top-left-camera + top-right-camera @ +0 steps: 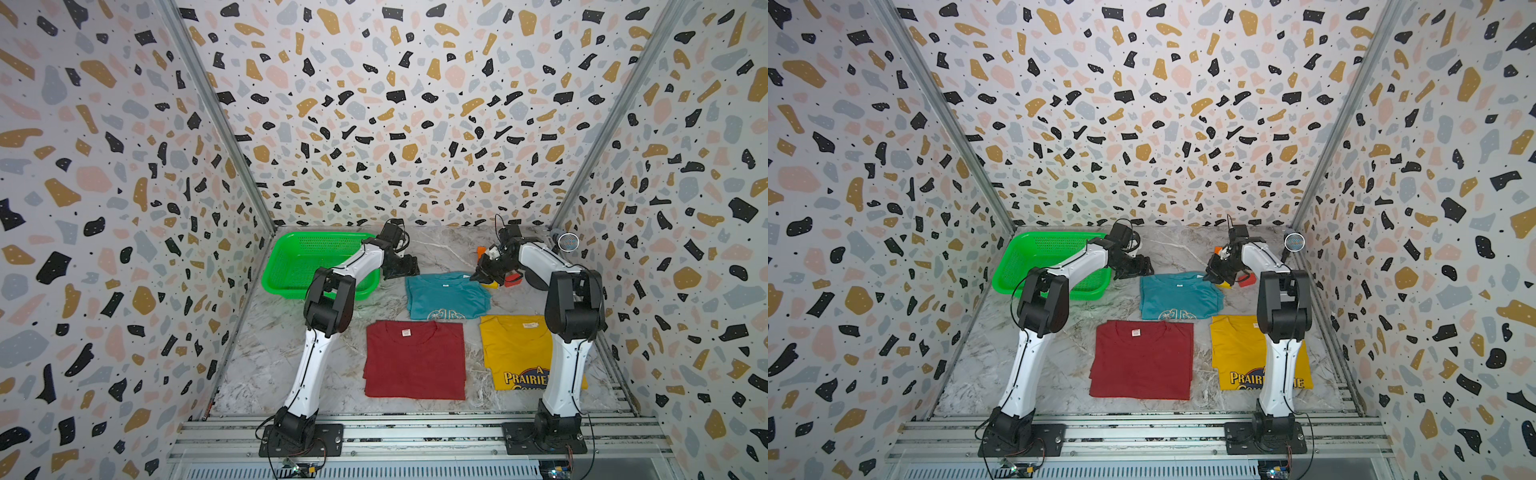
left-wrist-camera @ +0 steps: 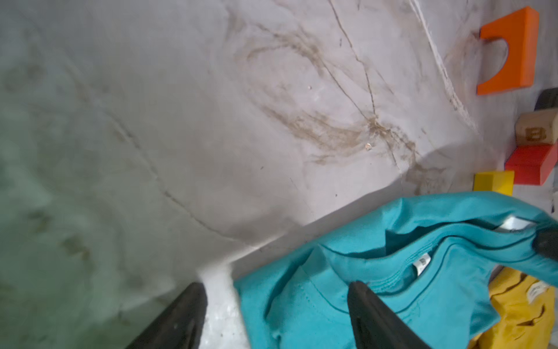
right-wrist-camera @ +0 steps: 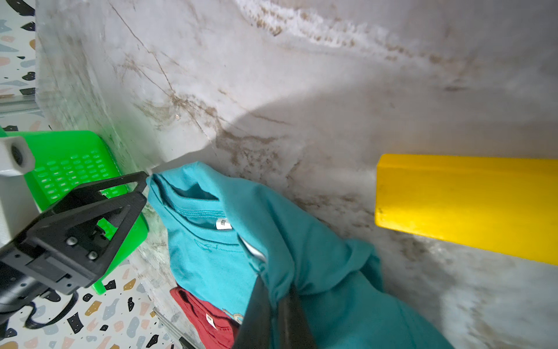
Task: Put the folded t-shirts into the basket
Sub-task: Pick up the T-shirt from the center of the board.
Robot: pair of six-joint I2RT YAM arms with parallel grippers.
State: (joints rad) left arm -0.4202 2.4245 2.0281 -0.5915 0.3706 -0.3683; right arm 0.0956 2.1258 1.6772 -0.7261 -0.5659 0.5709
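Toward twelve o'clock of red t-shirt [image 1: 415, 359] | teal t-shirt [image 1: 446, 295] rumpled, edge raised | right pincer [image 3: 275, 287] clamped on it (grip clear only in wrist views) | left pincer [image 2: 276, 285] apart

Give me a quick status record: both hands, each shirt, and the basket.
left hand: open, straddling the teal t-shirt edge nearest the basket, gripping nothing
right hand: shut on the teal t-shirt's opposite corner, cloth bunched and raised there
red t-shirt: flat on the table, untouched
yellow t-shirt: flat on the table, untouched
basket: far left, no shirt inside
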